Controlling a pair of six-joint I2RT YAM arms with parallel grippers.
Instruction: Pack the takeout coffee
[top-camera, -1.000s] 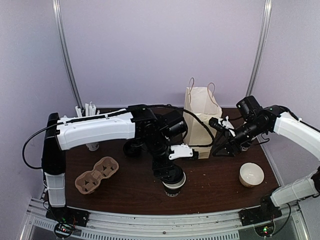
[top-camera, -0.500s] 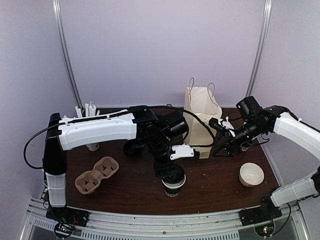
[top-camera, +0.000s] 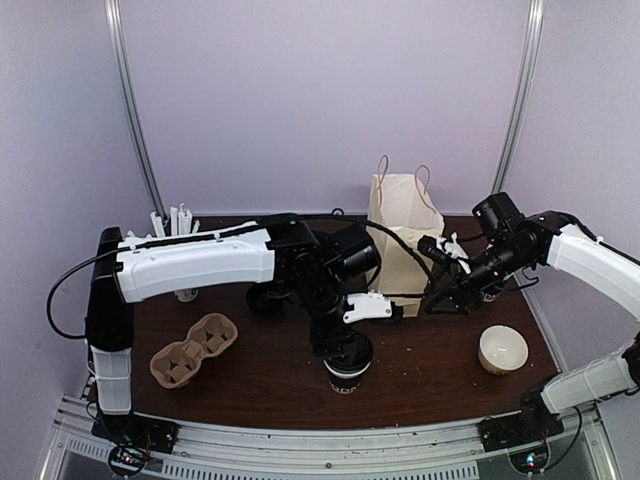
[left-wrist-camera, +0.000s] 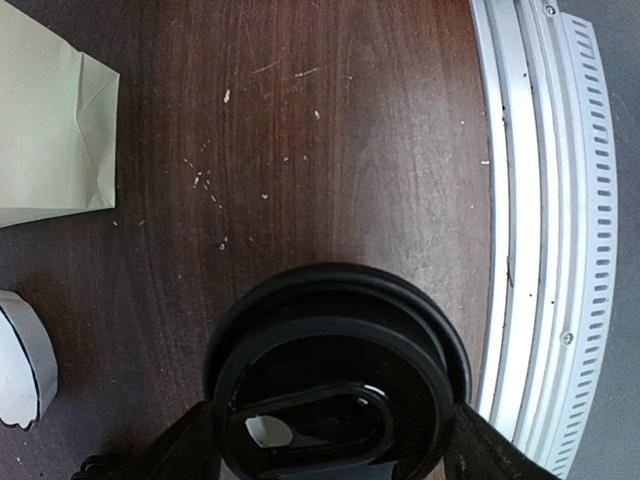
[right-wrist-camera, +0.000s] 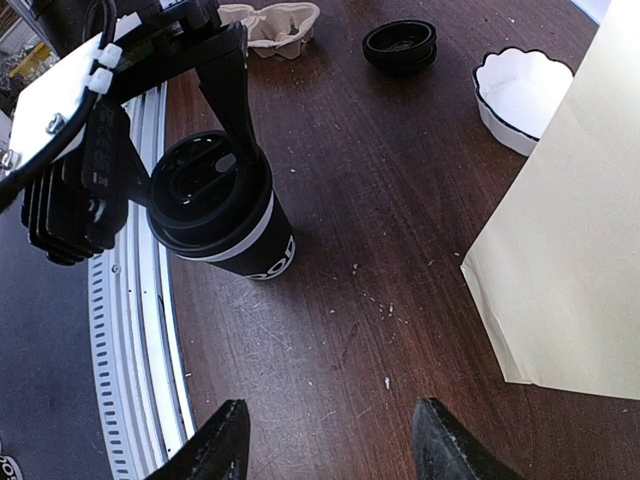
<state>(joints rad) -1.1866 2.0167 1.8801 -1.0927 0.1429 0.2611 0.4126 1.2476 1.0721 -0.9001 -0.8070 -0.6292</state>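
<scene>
The brown table (top-camera: 250, 375) is the biggest thing here. The long white left arm (top-camera: 195, 262) stretches from the left side across the table and bends down in the middle. The right arm (top-camera: 590, 255) comes in from the right side and points low, toward the bottom of the tall paper bag (top-camera: 398, 235) at the back.

The takeout coffee (top-camera: 347, 375) stands straight up near the front edge of the table, in the middle. Its long way runs up and down, and its black lid (left-wrist-camera: 335, 400) faces up.

The left gripper (top-camera: 343, 348) sits right over the cup. Its two black fingers (left-wrist-camera: 190, 450) press on the cup from both sides, by the lid. The right gripper (right-wrist-camera: 335, 445) hangs well above the table beside the bag. Its fingers (right-wrist-camera: 228, 440) are part open, with only table between them.

A small white bowl (top-camera: 503, 348) sits on the right.
</scene>
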